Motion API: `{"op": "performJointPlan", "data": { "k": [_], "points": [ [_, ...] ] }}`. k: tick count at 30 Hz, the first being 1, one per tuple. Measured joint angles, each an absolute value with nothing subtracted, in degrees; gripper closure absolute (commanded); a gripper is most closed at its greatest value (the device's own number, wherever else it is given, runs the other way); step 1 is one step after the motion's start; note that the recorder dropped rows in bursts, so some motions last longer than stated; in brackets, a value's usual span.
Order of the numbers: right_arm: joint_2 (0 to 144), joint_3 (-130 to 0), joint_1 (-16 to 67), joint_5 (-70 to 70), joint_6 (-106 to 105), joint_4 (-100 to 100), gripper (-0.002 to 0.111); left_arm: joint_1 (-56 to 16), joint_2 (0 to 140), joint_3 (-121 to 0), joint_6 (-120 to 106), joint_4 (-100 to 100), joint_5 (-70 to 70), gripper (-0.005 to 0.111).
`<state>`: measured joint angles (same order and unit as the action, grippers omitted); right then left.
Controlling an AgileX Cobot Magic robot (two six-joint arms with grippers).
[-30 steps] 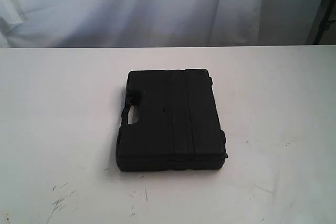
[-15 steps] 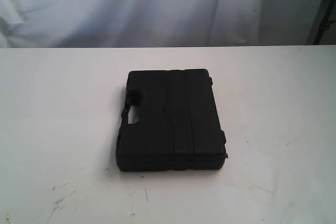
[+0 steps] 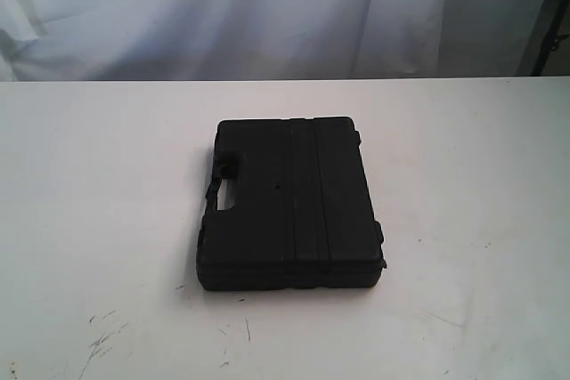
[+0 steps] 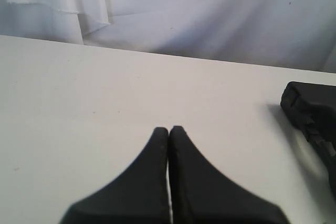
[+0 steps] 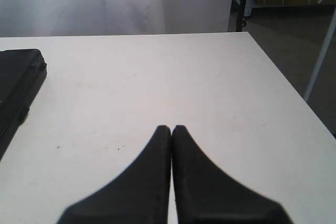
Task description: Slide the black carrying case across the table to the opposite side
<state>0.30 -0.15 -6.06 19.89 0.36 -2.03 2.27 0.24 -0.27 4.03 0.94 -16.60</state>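
- You have the black case lying flat and closed near the middle of the white table. Its handle cutout faces the left of the exterior view.
- Your left gripper has its 2 fingers pressed together on nothing. It hangs over bare tabletop, well apart from the case's handle end.
- Your right gripper is likewise pressed together and empty, off the case's other side.
- 2 small tabs on that side may be latches, but they are too dark to tell.
- Dark scuffs mark the near tabletop, and a white cloth hangs behind.
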Motion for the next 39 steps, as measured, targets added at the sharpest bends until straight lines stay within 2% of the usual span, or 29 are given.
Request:
{"op": "performJointPlan", "data": {
  "k": [12,26,35,39],
  "points": [
    [0.3,-0.15,-6.06,19.89,0.36,-2.03,0.108,2.27,0.24,-0.27,4.03,0.94,-15.43,0.107],
    [0.3,-0.15,-6.06,19.89,0.36,-2.03,0.108,2.27,0.24,-0.27,4.03,0.94,7.53,0.107],
    [0.3,-0.15,-6.06,19.89,0.0,-2.03,0.108,2.27,0.24,-0.27,7.43,0.94,9.52,0.107],
    [0.3,-0.15,-6.06,19.89,0.0,-2.03,0.108,2.27,0.41,-6.17,11.01,0.94,1.64,0.107]
  ]
}}
